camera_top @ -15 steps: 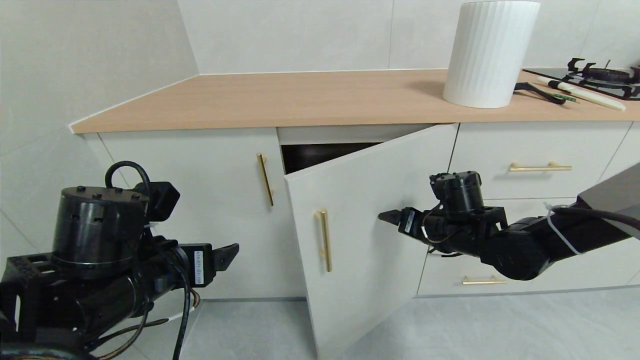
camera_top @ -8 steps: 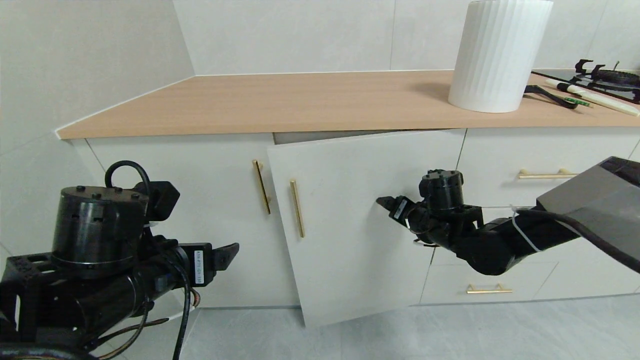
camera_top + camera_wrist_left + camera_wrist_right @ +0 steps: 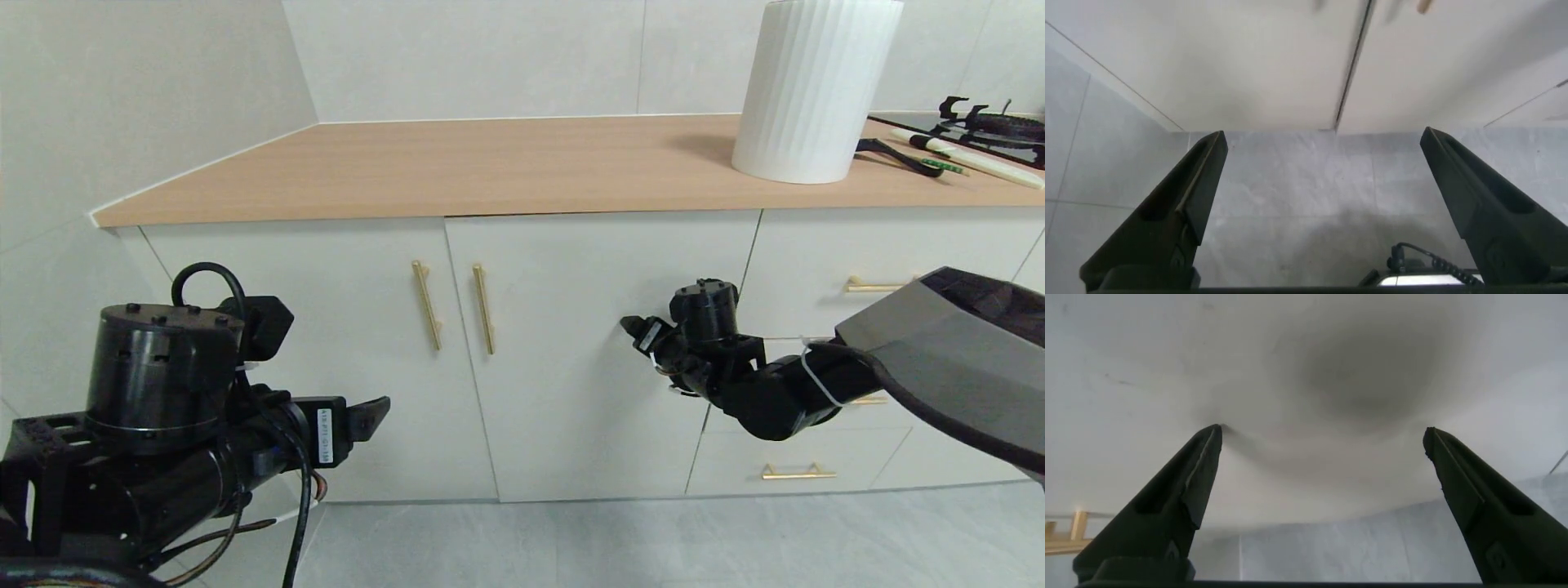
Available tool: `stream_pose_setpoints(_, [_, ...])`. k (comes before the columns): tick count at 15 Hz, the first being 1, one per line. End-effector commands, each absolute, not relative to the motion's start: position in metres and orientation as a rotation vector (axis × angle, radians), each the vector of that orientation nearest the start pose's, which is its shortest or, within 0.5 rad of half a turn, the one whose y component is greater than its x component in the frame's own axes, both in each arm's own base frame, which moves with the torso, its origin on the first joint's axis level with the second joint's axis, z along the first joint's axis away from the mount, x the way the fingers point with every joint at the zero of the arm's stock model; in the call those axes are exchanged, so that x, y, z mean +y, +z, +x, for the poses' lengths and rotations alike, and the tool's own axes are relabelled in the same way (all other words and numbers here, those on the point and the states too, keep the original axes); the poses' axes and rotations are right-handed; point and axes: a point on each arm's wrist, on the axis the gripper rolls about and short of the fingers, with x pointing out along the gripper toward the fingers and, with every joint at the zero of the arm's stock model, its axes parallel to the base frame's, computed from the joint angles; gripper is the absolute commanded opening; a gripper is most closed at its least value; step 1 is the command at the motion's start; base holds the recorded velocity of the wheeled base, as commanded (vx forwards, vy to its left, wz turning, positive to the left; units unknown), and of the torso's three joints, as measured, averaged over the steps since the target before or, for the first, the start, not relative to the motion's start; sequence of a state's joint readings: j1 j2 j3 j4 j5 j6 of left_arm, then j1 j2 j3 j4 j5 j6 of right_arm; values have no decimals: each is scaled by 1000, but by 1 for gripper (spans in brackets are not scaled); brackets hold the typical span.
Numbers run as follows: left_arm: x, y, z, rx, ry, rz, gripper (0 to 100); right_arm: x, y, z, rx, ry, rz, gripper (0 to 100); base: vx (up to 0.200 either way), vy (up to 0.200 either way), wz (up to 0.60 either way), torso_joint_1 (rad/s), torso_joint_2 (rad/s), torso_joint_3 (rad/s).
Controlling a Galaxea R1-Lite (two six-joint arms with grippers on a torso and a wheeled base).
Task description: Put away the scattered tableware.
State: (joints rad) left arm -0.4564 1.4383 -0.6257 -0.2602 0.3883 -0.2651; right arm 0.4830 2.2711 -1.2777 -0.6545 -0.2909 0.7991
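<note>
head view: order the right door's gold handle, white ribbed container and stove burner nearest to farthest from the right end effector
1. Gold handle, on the door left of the right end effector.
2. White ribbed container, up on the counter.
3. Stove burner, far right.

The left arm point(image 3: 188, 482) is matte black, with a squat screw-dotted cylinder point(image 3: 159, 371), looped black cables point(image 3: 298, 523) and a white label point(image 3: 324, 437) behind the left claw point(image 3: 374, 413). The right arm point(image 3: 767, 396) is black too, with a grey shell point(image 3: 955, 359) farther back and a white cable tie point(image 3: 810, 374) behind the right claw point(image 3: 635, 328).
</note>
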Motion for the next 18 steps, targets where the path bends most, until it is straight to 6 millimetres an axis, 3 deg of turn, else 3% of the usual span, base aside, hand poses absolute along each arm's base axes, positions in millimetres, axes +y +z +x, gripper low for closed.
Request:
stream_pose_setpoints(1, [-90, 169, 202, 508, 2, -33, 100, 201, 89, 403, 363, 44, 665, 100, 0, 0, 0, 0, 0, 0])
stream_pose_setpoints(5, [-90, 169, 202, 508, 2, -33, 100, 196, 91, 407, 346, 20, 666, 100, 0, 0, 0, 0, 0, 0])
stream_pose_setpoints(8, [-89, 171, 201, 500, 0, -34, 100, 184, 124, 378, 335, 55, 673, 100, 0, 0, 0, 0, 0, 0])
stream_pose_setpoints(10, [-82, 183, 193, 451, 3, -44, 100, 161, 179, 332, 265, 126, 642, 100, 0, 0, 0, 0, 0, 0])
stream_pose_setpoints(11, [-78, 188, 189, 429, 9, -43, 100, 152, 191, 314, 237, 133, 597, 100, 0, 0, 0, 0, 0, 0])
stream_pose_setpoints(12, [-71, 192, 178, 401, 24, -44, 100, 135, 205, 284, 199, 133, 539, 100, 0, 0, 0, 0, 0, 0])
stream_pose_setpoints(16, [-51, 206, 141, 267, 144, -80, 100, 73, 219, 164, 66, 107, 339, 100, 0, 0, 0, 0, 0, 0])
stream_pose_setpoints(18, [-34, 195, 119, 241, 256, -81, 100, 39, 213, 99, -45, 105, 282, 100, 0, 0, 0, 0, 0, 0])
